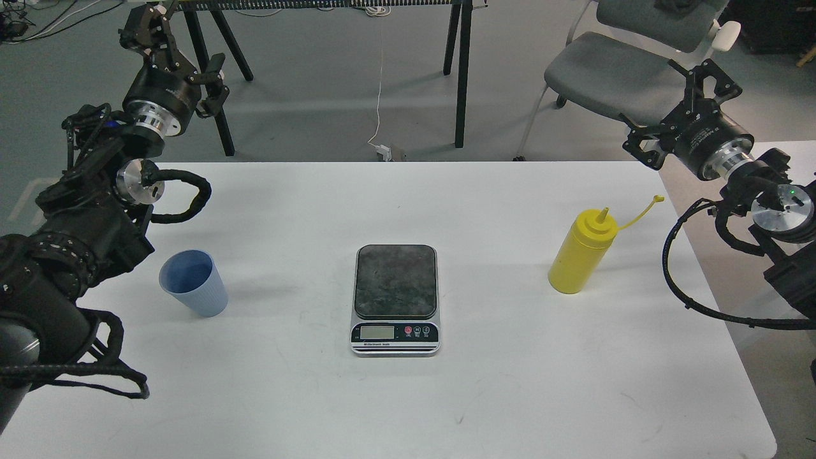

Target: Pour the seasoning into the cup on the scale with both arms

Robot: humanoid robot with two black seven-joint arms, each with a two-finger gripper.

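Note:
The light blue ribbed cup (193, 284) stands upright on the white table (497, 382), left of centre and off the scale. In the middle sits the scale (396, 298), its dark platform bare. At the right stands the yellow seasoning bottle (580, 253), upright, with its cap strap sticking out to the right. My left gripper (182, 54) hangs open and holds nothing, high above the table's far left corner and well behind the cup. Beyond the far right corner, my right gripper (674, 108) is open too and holds nothing, up and to the right of the bottle.
A grey chair (612, 73) stands behind the table at the right. Black trestle legs (460, 70) and a white cable with a plug (382, 150) are on the floor behind. The table's right edge runs close to my right arm.

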